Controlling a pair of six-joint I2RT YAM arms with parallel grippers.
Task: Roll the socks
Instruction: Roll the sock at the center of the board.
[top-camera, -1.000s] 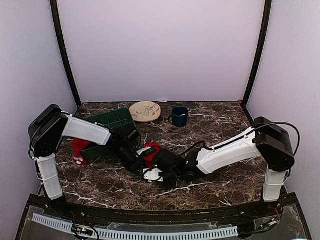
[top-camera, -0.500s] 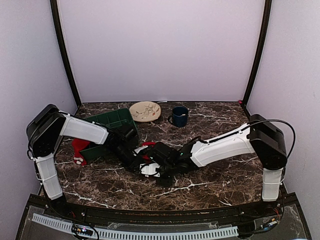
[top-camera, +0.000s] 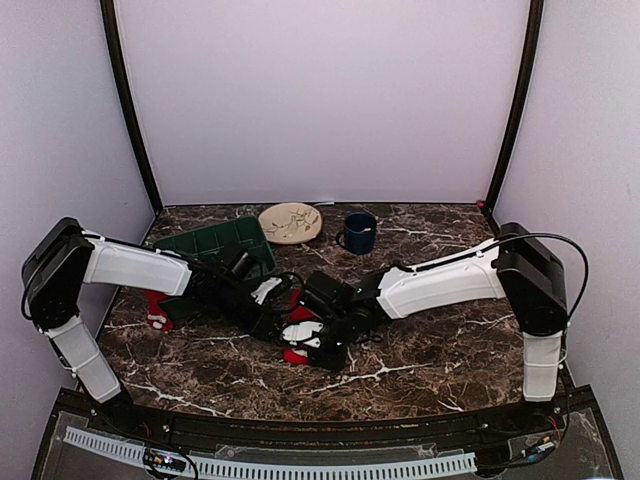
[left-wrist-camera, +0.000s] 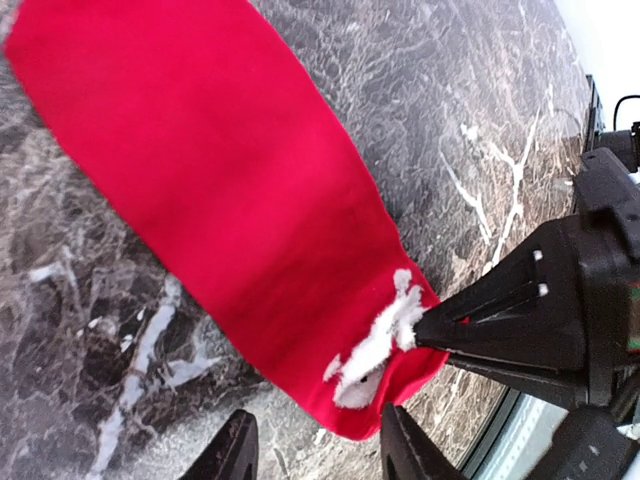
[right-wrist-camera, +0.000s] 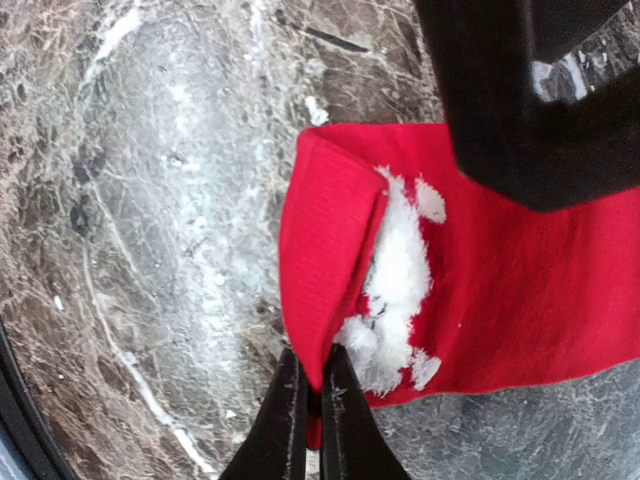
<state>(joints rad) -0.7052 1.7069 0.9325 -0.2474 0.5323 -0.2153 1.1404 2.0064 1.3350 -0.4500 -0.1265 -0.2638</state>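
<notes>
Both arms are stretching low and inward, meeting near the middle of the bench (top-camera: 430, 350). The right hand (right-wrist-camera: 310, 395) is clamping the folded, white-trimmed end of a red sock (right-wrist-camera: 520, 300) that is lying flat there. The left hand (left-wrist-camera: 318, 455) is hovering over that same end, fingers apart. A second sock (top-camera: 157, 300) is lying near the left edge, beside a green bin (top-camera: 215, 245).

One sock (left-wrist-camera: 220, 200) is lying flat on the table (top-camera: 430, 350), front of centre, between left gripper (top-camera: 265, 320) and right gripper (right-wrist-camera: 308, 400). The second sock (top-camera: 155, 305) is lying far left, beside the bin (top-camera: 215, 245). The plate (top-camera: 290, 222) is sitting behind centre, with the mug (top-camera: 358, 232) just right of it.
</notes>
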